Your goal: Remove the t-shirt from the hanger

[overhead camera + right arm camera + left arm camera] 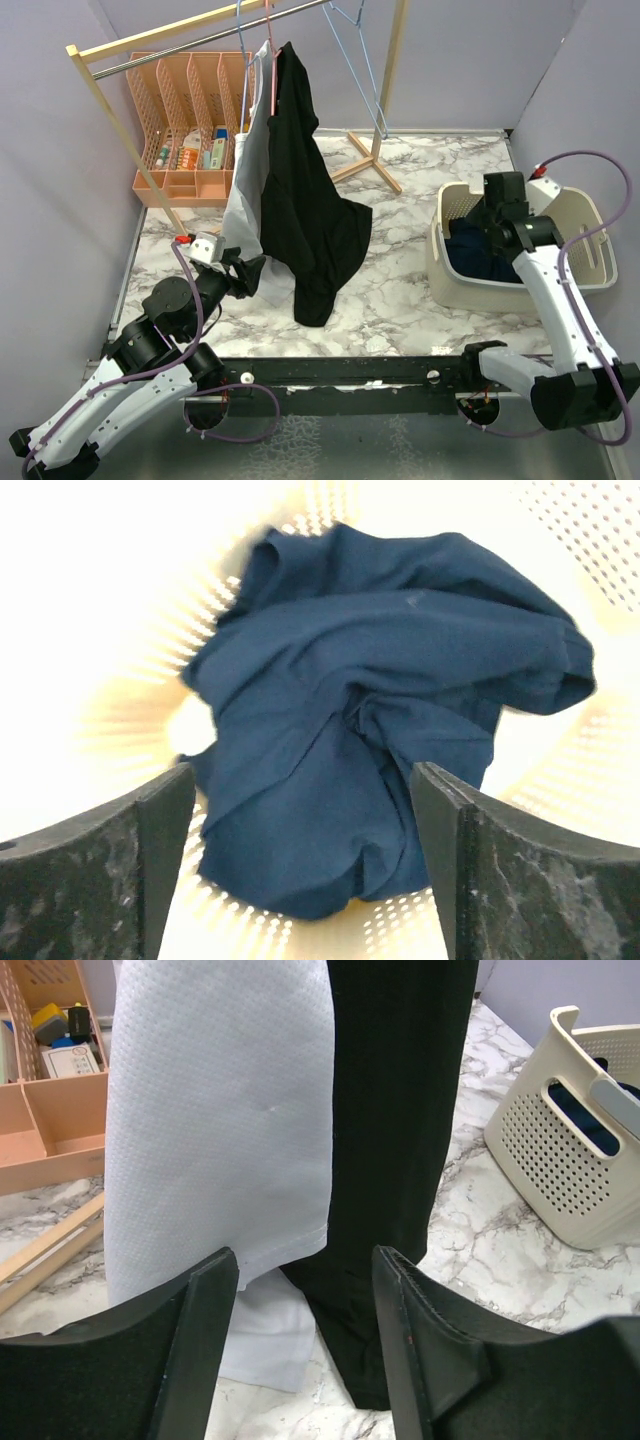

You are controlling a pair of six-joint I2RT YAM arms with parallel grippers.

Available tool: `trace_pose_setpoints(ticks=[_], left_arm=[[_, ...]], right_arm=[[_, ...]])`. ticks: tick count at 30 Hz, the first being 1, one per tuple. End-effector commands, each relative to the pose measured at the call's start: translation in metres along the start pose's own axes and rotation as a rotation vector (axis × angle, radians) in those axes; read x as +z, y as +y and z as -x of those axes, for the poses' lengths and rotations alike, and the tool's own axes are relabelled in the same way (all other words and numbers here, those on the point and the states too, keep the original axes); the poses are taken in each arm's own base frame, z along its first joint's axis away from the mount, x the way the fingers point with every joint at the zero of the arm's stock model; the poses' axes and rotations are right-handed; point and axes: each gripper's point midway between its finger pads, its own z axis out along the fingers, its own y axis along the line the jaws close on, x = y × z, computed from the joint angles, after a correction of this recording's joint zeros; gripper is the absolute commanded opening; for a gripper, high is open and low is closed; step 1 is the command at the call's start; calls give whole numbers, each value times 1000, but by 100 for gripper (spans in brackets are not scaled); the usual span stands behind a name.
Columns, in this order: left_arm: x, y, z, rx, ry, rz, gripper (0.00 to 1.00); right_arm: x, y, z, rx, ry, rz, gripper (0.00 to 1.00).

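At the far left a peach desk organiser (185,110) sits at the back of the marble table (400,290), under the clothes rail (200,40). Just in front of it the left gripper (250,272) faces the hanging clothes with its fingers spread wide and nothing between them; in its wrist view the gap frames the spot where two hems meet. The white mesh t-shirt (220,1110) hangs on the left and the black t-shirt (400,1090) hangs right against it, and both reach down almost to the tabletop. Both are up on the rail, with the black one draped from a pink hanger (270,60). I can't tell which hanger carries the white one. Still, the removal looks done, with the navy t-shirt off its hanger and in the basket. Next, I'd guess, it needs to push forward, close on one hem only, and pull down and sideways so that shirt's collar slips off. Further right a blue hanger (360,60) dangles bare. At the far right the right gripper (490,215) hovers over the cream laundry basket (590,235), parted and empty, above a crumpled navy garment (380,700) lying inside.
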Motion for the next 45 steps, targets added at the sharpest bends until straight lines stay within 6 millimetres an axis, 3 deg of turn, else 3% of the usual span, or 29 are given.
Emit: trace_pose_setpoints(ticks=[1, 4, 6, 8, 10, 12, 16, 19, 21, 26, 29, 32, 39, 45], left_arm=[[-4, -4, 12, -16, -27, -19, 61], [-4, -4, 13, -14, -29, -19, 61], [-5, -3, 13, -15, -30, -18, 61], [-5, -3, 13, -16, -31, -19, 61], [-5, -3, 14, -17, -33, -16, 61], [-5, -3, 14, -18, -34, -15, 60], [-5, -2, 13, -17, -33, -12, 60], [-4, -2, 12, -15, -27, -9, 60], [-3, -2, 12, -16, -24, -9, 60], [-3, -1, 12, -18, -25, -3, 59], [-3, -1, 11, -17, -23, 0, 59], [-3, 0, 11, -16, -20, 3, 59], [-3, 0, 11, -18, -24, 2, 59], [-3, -1, 11, -16, -22, -1, 59]], right_arm=[[-65, 31, 59, 55, -119, 334, 89], [-136, 76, 78, -31, -217, 800, 86], [-191, 101, 75, -88, -229, 1116, 74], [-238, 119, 62, -169, -155, 1387, 46], [-269, 128, 53, -239, -72, 1573, 5], [-287, 127, 58, -272, -83, 1642, 1], [-323, 119, 87, -297, -186, 1696, 1], [-342, 125, 99, -323, -161, 1775, 1], [-351, 130, 109, -335, -163, 1805, 3], [-372, 156, 110, -379, -88, 1929, 28], [-404, 187, 86, -438, -40, 2021, 42], [-424, 226, 62, -481, -33, 1968, 50], [-435, 281, 44, -488, -94, 1760, 89], [-417, 321, 20, -499, -195, 1516, 93]])
